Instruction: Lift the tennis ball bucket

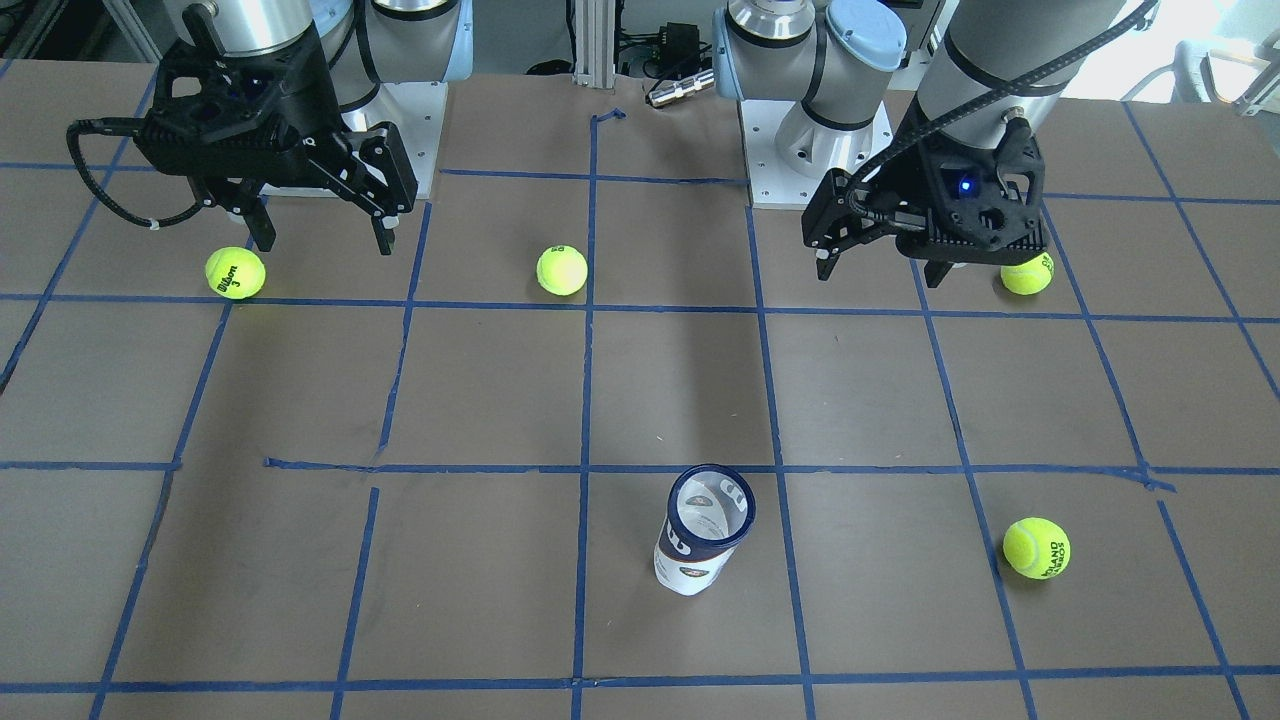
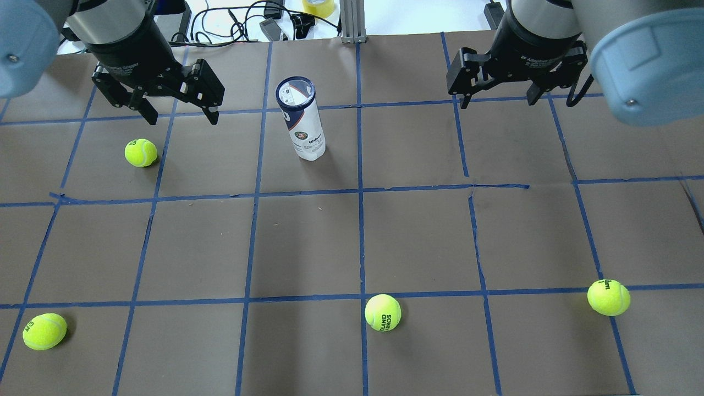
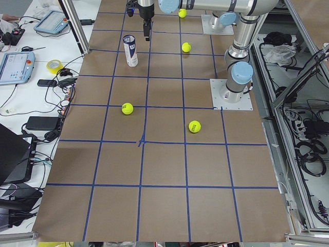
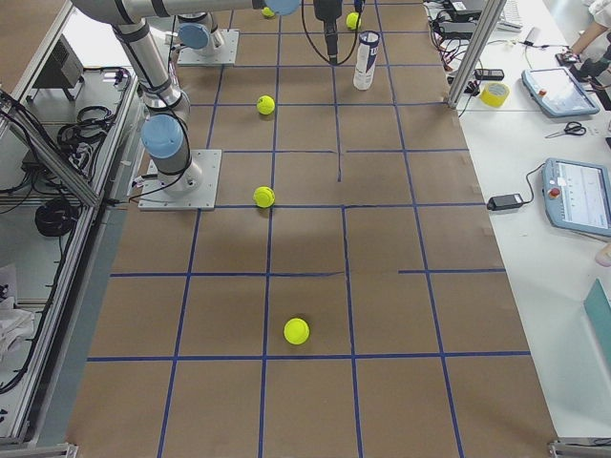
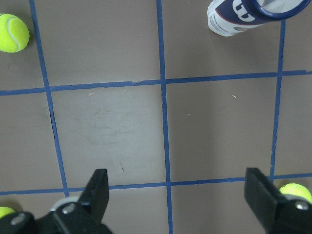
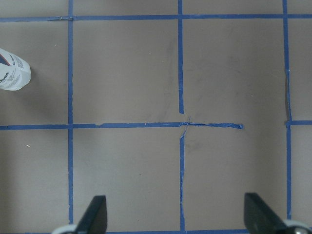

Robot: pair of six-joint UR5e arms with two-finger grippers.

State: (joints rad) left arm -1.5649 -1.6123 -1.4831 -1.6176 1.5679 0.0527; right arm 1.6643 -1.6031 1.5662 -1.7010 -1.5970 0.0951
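Standing tennis ball bucket [image 5: 234,19], top cut off

DESK LAYOUT: The tennis ball bucket [image 2: 305,124] stands upright on the desk [image 2: 418,242], lower than both sets of jaws and between them, nearer the left jaws than the right jaws. Seen from the left wrist, the bucket lies ahead of the left jaws and to their right. A far ball [image 2: 141,152] lies ahead to their left, while a near-left ball [image 2: 44,331] and a middle ball [image 2: 383,312] lie back beside either tip. A fourth ball [image 2: 608,297] lies behind the right jaws, well apart from the bucket.
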